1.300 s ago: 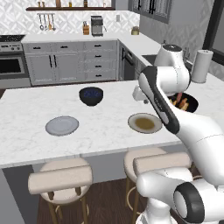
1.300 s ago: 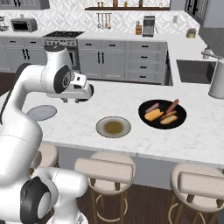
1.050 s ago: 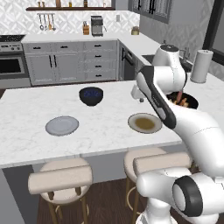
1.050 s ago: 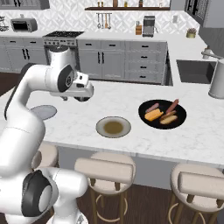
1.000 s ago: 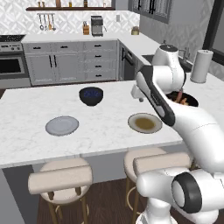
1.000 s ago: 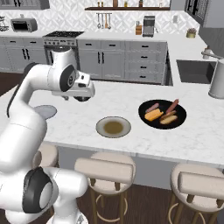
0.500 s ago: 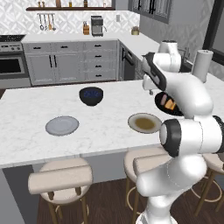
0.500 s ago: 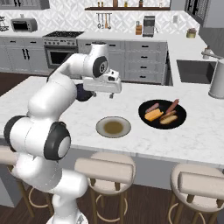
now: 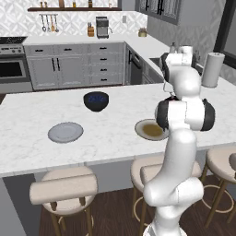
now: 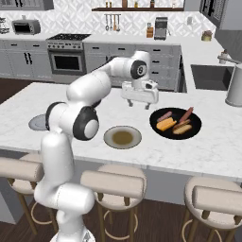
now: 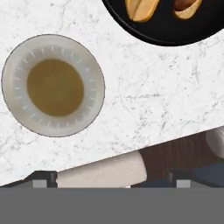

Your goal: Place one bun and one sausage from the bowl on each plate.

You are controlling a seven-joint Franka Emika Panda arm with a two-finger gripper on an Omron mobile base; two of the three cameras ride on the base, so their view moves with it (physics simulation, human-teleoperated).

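My gripper [image 10: 139, 105] hangs wide open and empty above the counter. The black bowl [image 10: 176, 124] lies just to its right, the olive-centred plate [image 10: 122, 137] nearer; the buns [image 10: 166, 124] lie slantwise.

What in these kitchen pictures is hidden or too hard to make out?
- Black bowl: cut off by the hand view's top edge; only parts of two buns show.
- Grey plate: half hidden behind the robot's arm in the right base view.
- Claw: its fingertips are too small to judge in the right base view.
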